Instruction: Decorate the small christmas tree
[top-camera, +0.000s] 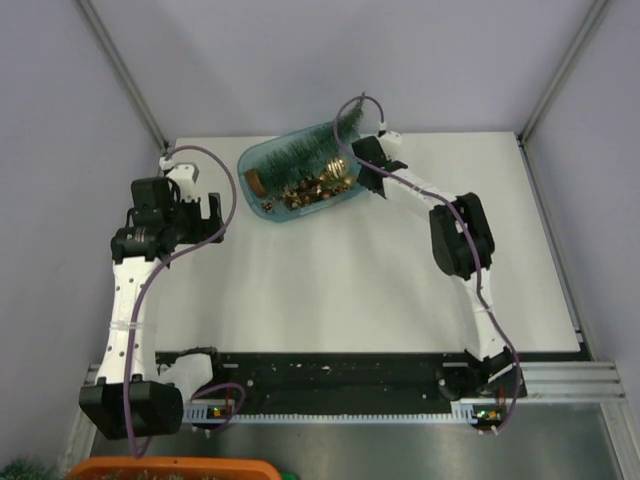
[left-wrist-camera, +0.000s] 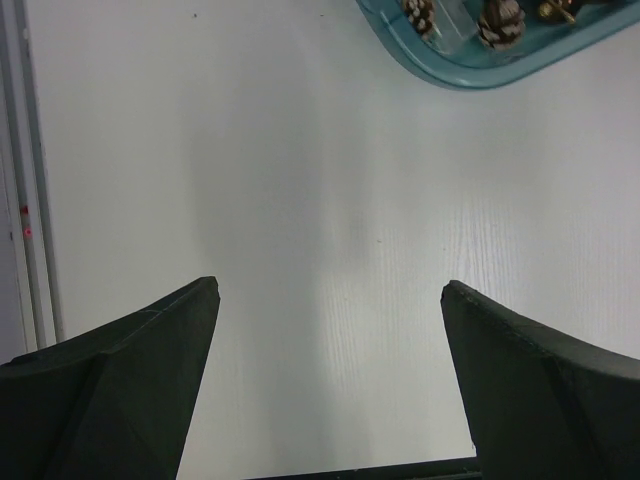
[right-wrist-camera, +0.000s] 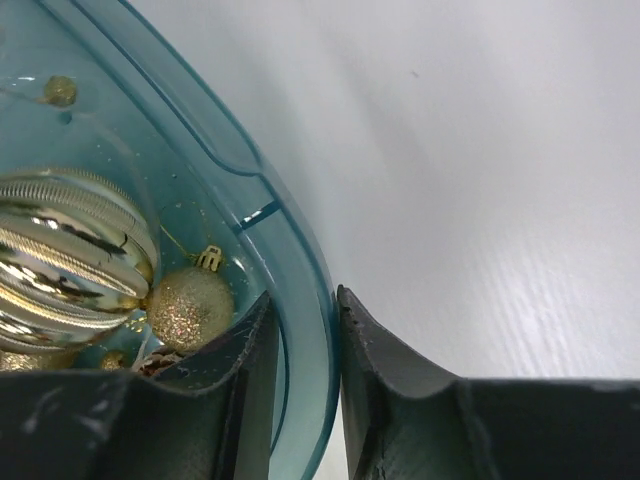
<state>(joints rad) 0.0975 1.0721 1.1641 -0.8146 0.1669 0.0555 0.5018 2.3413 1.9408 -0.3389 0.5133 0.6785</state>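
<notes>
1. A white desk (top-camera: 350, 290) is closed in by grey walls at the left, back and right. Its wide middle, between the two arms, is open room.
2. A translucent blue oval tray (top-camera: 256, 160) sits slantwise near the desk's far edge, about centre.
3. The small christmas tree (top-camera: 305, 152), dark green bristles with frosted tips, lies on its side in that tray. Its brown base points left and its tip points far right, just beside the right hand (right-wrist-camera: 305, 295).
4. The right hand's fingers stand close together, clamped on the rim at the tray's right end, one inside and one outside. A glittery gold ball (right-wrist-camera: 190, 305) and a ribbed shiny gold ball (right-wrist-camera: 70, 260) lie just inside.
5. The left hand (left-wrist-camera: 330, 290) hangs over bare desk left of the tray, fingers spread wide, holding nothing, well apart from the tree.
</notes>
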